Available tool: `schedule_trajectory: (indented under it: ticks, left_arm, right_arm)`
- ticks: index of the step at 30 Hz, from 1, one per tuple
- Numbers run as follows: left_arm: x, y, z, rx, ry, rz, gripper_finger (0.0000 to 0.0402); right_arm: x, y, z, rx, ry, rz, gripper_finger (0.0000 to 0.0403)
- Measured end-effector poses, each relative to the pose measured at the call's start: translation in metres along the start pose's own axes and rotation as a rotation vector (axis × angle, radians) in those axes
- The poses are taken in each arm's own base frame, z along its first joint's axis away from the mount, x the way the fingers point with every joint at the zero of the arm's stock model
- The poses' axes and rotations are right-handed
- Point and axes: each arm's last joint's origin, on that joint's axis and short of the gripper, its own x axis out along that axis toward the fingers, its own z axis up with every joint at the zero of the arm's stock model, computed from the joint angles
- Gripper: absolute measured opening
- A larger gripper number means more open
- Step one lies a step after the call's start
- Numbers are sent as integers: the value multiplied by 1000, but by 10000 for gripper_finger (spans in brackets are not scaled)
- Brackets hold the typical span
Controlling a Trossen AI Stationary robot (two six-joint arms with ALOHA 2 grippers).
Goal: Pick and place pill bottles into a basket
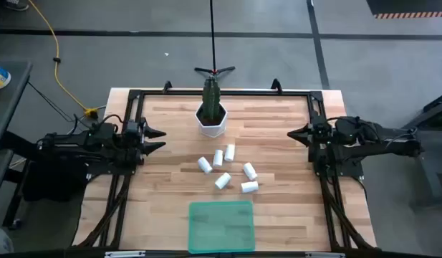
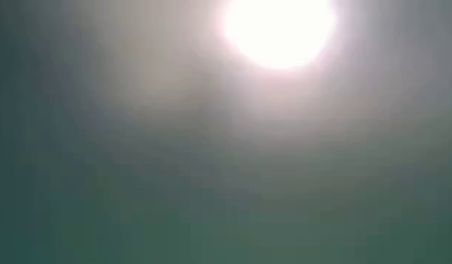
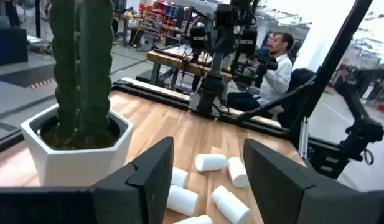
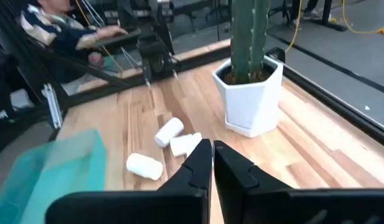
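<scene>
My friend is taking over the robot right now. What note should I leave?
Left gripper: open, holding nothing, parked at the table's left edge.
Right gripper: fingers nearly closed, holding nothing, parked at the right edge.
Pill bottles: six, lying loose mid-table in front of the cactus pot.
Basket: green tray at the near edge, nothing in it.
Done: nothing yet.
Left: all six bottles go in the basket.
Low view shows only glare.

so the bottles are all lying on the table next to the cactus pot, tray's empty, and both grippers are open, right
One thing is off: only the left gripper is open. The right wrist view shows the right gripper shut, its fingers nearly touching. The rest holds in the high view: six bottles lie on the table by the cactus pot, and the tray is empty.
</scene>
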Motion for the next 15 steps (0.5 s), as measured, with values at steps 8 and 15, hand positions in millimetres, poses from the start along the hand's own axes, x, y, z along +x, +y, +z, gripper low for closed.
schedule_trajectory:
  ticks: [8,15]
  left_arm:
    - [0,0,0,126,1,0,227]
    - [0,0,0,161,0,3,227]
  right_arm:
    - [6,1,-2,-39,40,11,7]
    - [2,1,1,-44,-1,16,7]
